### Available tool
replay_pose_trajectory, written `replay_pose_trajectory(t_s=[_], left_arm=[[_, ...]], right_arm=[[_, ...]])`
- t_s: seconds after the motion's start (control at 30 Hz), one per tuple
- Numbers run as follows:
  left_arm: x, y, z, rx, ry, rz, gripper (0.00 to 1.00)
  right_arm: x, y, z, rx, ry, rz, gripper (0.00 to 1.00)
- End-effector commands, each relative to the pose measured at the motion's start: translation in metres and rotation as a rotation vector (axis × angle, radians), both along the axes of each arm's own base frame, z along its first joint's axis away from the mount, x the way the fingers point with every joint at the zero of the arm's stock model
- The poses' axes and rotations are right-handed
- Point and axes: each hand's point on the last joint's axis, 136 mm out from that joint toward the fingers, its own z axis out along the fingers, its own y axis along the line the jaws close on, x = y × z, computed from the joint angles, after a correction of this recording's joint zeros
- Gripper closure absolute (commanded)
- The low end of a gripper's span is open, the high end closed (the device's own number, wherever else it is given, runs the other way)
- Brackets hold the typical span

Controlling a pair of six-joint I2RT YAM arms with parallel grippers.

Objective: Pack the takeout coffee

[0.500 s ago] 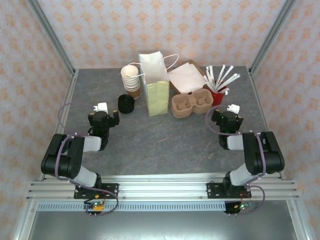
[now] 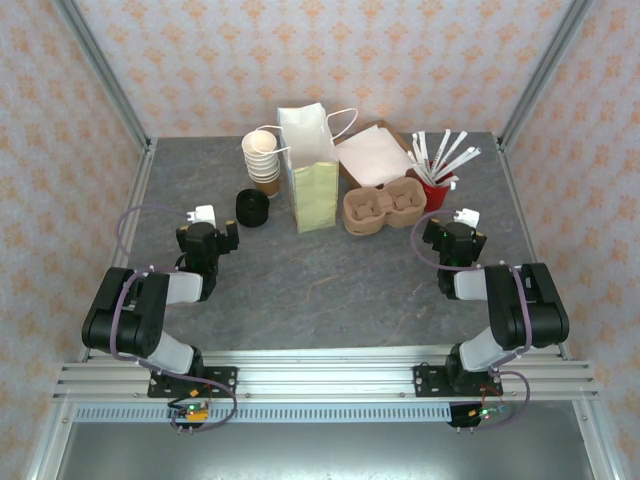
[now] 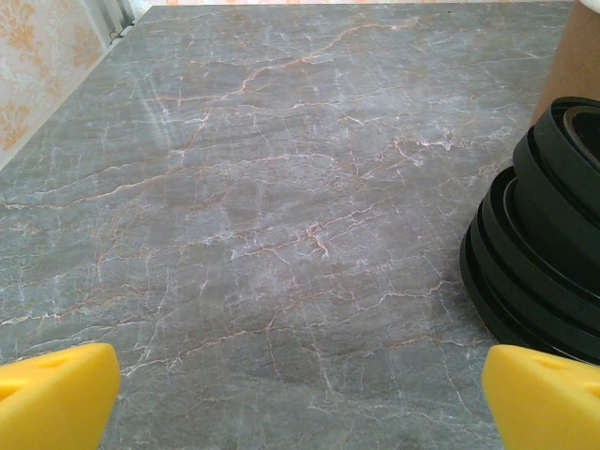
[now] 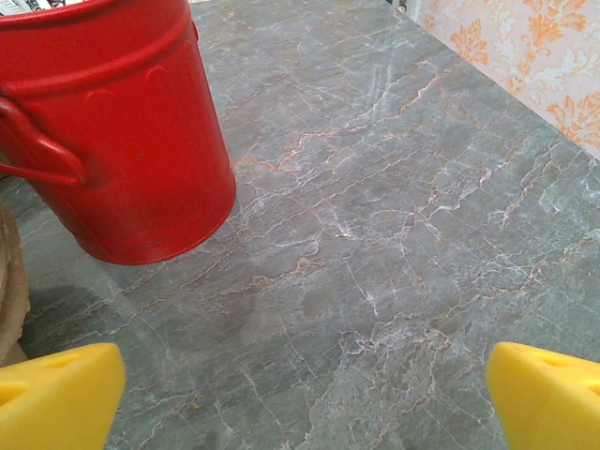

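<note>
The takeout coffee things are in view. A tall white and pale yellow paper bag [image 2: 312,175] stands open at the back middle of the table. My left gripper [image 2: 207,230] rests low at the left, open, with bare table between its yellow fingertips [image 3: 58,394]; in the left wrist view the gripper [image 3: 300,403] faces table, with a stack of loose black lids [image 3: 544,244] to its right. My right gripper [image 2: 455,235] rests at the right, open and holding nothing. In the right wrist view this gripper [image 4: 305,398] points past a red bucket [image 4: 112,131].
A stack of lidless cream cups [image 2: 261,156] stands left of the bag, with the black lids [image 2: 252,208] in front of it. A brown pulp cup carrier [image 2: 385,206] lies right of the bag. The red bucket [image 2: 437,188] holds white sticks. Pale paper [image 2: 372,155] lies behind.
</note>
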Motion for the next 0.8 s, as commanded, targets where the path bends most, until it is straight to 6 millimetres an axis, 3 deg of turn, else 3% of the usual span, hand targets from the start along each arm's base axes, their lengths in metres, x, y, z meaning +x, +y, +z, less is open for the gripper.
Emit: replay_pose_trajectory(t_s=[0.0, 0.47, 0.6, 0.77], left_arm=[[0.008, 0.002, 0.017, 0.011, -0.052, -0.001, 0.00], [0.008, 0.003, 0.018, 0.013, -0.054, 0.002, 0.00], [-0.001, 0.019, 0.046, 0.009, -0.024, 0.113, 0.00], [-0.036, 0.050, 0.090, -0.110, -0.054, 0.396, 0.02]], right_arm=[[0.009, 0.001, 0.017, 0.011, -0.061, -0.003, 0.01], [0.008, 0.001, 0.018, 0.010, -0.064, -0.001, 0.01], [-0.003, -0.003, 0.043, -0.037, -0.105, -0.070, 0.01], [-0.033, -0.019, 0.066, 0.071, -0.126, -0.224, 0.00]])
